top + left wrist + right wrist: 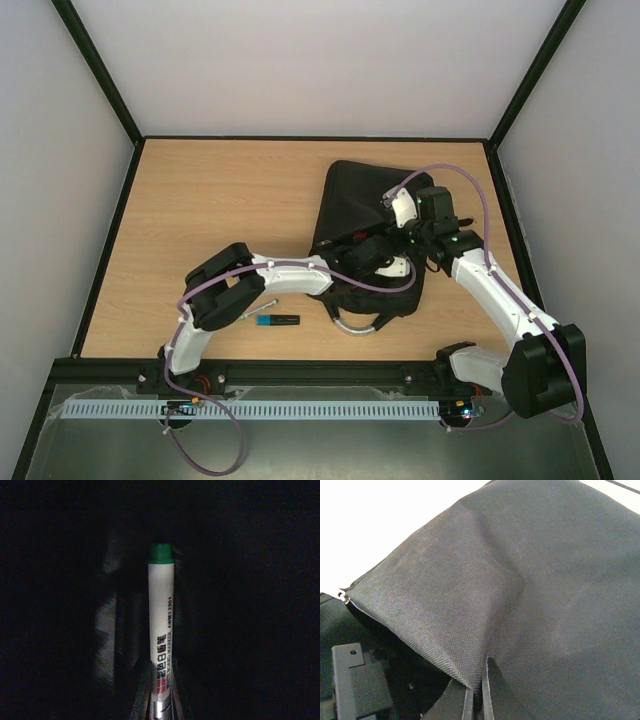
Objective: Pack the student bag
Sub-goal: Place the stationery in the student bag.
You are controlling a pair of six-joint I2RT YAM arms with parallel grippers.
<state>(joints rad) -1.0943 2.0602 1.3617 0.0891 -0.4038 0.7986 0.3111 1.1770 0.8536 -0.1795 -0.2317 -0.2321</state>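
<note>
The student bag (355, 200) is a large black backpack lying at the middle right of the table, its grey handle loop (358, 326) toward me. My right gripper (476, 697) is shut on the edge of the bag's upper fabric (520, 580) and lifts it like a tent. My left gripper (159, 712) is inside the dark opening and is shut on a white board marker (161, 625) with a green cap, which points deeper into the bag. In the top view the left gripper (378, 258) is under the lifted flap.
A black marker with a blue band (277, 320) and a thin silver pen (260, 310) lie on the wooden table (210, 210) beside the left arm. Black-framed walls surround the table.
</note>
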